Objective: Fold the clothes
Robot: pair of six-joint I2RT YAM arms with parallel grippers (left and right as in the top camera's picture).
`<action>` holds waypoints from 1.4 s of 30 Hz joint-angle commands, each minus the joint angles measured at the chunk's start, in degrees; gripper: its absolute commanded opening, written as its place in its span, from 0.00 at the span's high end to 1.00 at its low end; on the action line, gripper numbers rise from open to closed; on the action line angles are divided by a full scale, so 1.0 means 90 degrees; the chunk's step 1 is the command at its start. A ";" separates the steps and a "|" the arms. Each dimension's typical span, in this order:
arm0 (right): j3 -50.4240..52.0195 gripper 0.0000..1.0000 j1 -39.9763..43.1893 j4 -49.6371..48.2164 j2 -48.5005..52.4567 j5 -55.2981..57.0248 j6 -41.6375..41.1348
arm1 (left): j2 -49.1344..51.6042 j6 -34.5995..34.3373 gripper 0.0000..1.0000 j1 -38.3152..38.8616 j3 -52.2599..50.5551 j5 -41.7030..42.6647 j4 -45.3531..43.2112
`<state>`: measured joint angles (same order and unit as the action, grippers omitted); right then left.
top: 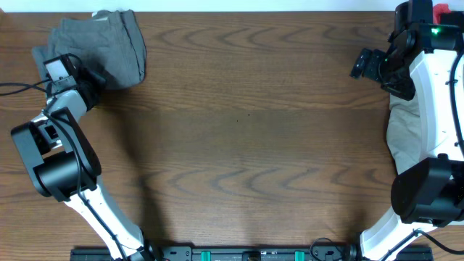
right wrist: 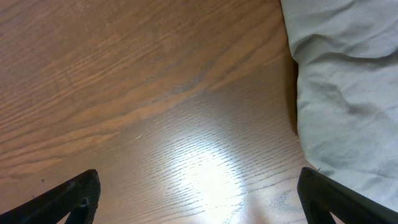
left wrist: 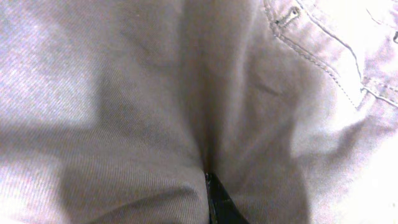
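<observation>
A grey pair of shorts [top: 109, 47] lies bunched at the table's far left corner. My left gripper [top: 90, 78] is pushed into its lower left edge. In the left wrist view the grey fabric [left wrist: 124, 93] fills the frame, with a stitched seam at the upper right. Only a dark sliver of the left gripper [left wrist: 214, 202] shows between two folds, so it looks shut on the cloth. A pale garment [top: 404, 130] lies at the right edge, partly under the right arm. My right gripper [top: 360, 64] is open and empty over bare wood, left of the pale garment [right wrist: 348, 93]. Its fingertips [right wrist: 199, 199] are spread wide.
The wooden table [top: 246, 138] stretches between the two garments. A red object [top: 440, 12] sits behind the right arm at the far right corner. Cables run off the left edge [top: 14, 88].
</observation>
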<state>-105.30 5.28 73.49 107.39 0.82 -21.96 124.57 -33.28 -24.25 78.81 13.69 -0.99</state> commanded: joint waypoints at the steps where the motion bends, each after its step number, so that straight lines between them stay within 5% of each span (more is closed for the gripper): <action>1: -0.0012 0.01 0.0073 0.0000 -0.0010 -0.0022 -0.0080 | 0.0185 -0.0119 0.94 -0.0049 -0.0015 -0.0619 -0.0034; 24: -0.0012 0.01 0.0073 0.0000 -0.0010 -0.0022 -0.0083 | 0.0187 0.0119 0.93 -0.0124 -0.0015 -0.0814 -0.1003; 33: -0.0012 0.01 0.0073 0.0000 -0.0010 -0.0022 -0.0080 | -0.0175 0.0459 0.23 -0.0189 0.0005 -0.0937 -0.0100; 42: -0.0012 0.01 0.0073 0.0000 -0.0010 -0.0022 -0.0080 | -0.2382 0.0457 0.03 -0.0287 0.0005 -0.0750 0.2446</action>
<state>-105.30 5.28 73.52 107.37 0.80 -21.96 112.12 -29.65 -26.81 78.43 5.89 16.56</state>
